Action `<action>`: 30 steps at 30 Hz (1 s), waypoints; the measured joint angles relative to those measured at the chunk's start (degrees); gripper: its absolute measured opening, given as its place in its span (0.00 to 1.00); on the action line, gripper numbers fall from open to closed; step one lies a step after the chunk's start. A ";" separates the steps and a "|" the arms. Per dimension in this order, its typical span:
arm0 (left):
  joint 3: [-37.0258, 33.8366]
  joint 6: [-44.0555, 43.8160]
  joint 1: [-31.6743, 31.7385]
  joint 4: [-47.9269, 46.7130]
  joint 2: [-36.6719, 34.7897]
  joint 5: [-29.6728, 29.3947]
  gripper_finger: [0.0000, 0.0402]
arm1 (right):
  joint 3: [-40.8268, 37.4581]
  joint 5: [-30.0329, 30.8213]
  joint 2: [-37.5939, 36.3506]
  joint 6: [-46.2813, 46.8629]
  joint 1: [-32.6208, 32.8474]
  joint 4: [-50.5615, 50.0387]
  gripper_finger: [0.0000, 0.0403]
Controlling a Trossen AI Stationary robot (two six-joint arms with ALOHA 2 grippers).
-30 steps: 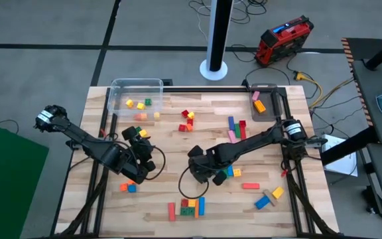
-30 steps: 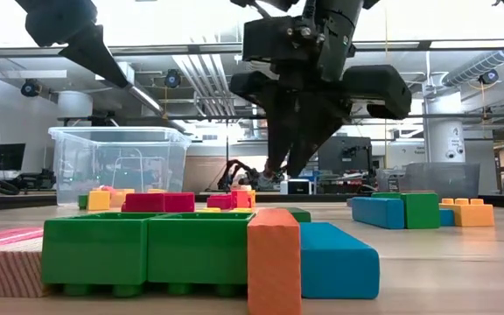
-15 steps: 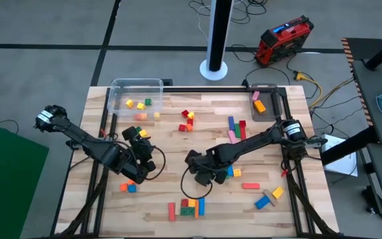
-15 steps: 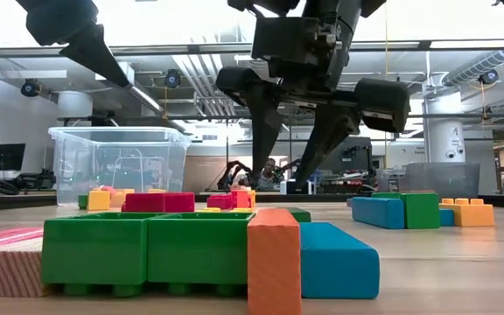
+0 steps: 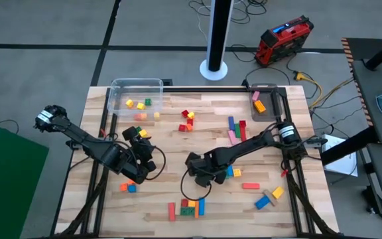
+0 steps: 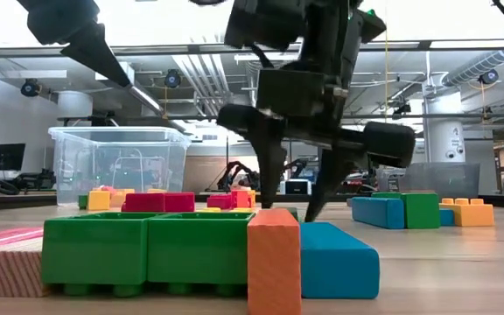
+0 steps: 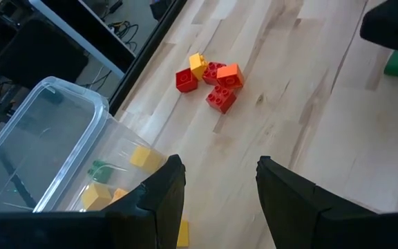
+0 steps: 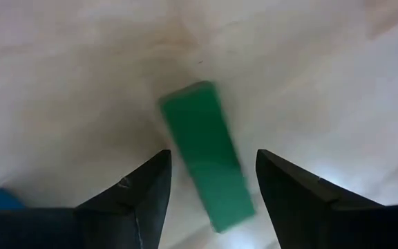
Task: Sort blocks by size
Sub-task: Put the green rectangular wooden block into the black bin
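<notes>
The right gripper point(image 8: 209, 181) hung low over the table point(image 5: 164, 133) with its fingers apart, a green bar block point(image 8: 206, 153) lying flat on the wood between the fingertips. The left gripper point(image 7: 215, 181), fingers also apart and empty, waited near the clear tub point(image 7: 43, 149), facing a cluster of red, yellow and orange blocks point(image 7: 211, 75).

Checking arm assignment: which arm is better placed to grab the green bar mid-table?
Right. The right gripper hangs open directly over the green bar, fingers straddling it. The left gripper sits farther off, facing the red and orange cluster and clear tub.
</notes>
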 joint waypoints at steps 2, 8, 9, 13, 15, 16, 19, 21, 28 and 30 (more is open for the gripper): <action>0.00 0.00 0.00 0.08 0.00 0.04 0.39 | 0.72 0.34 0.74 0.07 -0.06 0.44 0.50; 0.00 0.02 0.00 0.43 0.00 -0.09 0.39 | 1.82 -0.67 1.39 0.78 -0.67 -0.32 0.48; -0.02 0.02 0.00 0.43 0.00 -0.07 0.39 | 1.82 -1.28 1.39 1.54 -0.92 -0.32 0.46; -0.02 0.11 0.00 0.61 0.00 -0.10 0.39 | 1.82 -4.06 1.41 6.60 -2.10 -0.30 0.37; -0.02 0.57 0.00 0.65 0.00 -0.13 0.39 | 1.76 -5.73 1.45 8.25 -2.74 -0.03 0.31; -0.02 0.84 0.00 0.69 0.00 -0.40 0.39 | 1.75 -6.14 1.45 8.92 -3.03 0.27 0.28; -0.02 0.94 0.00 1.09 0.00 -0.59 0.39 | 1.88 -6.37 1.45 11.03 -3.61 0.62 0.21; -0.02 0.94 0.00 1.37 0.00 -0.59 0.39 | 1.93 -6.87 1.45 11.77 -3.81 0.60 0.21; -0.02 1.09 0.00 1.48 0.00 -0.95 0.39 | 2.04 -7.10 1.50 16.81 -3.98 1.36 0.21; -0.02 1.09 0.00 1.50 0.00 -0.96 0.39 | 2.29 -7.10 1.52 19.02 -3.98 1.44 0.22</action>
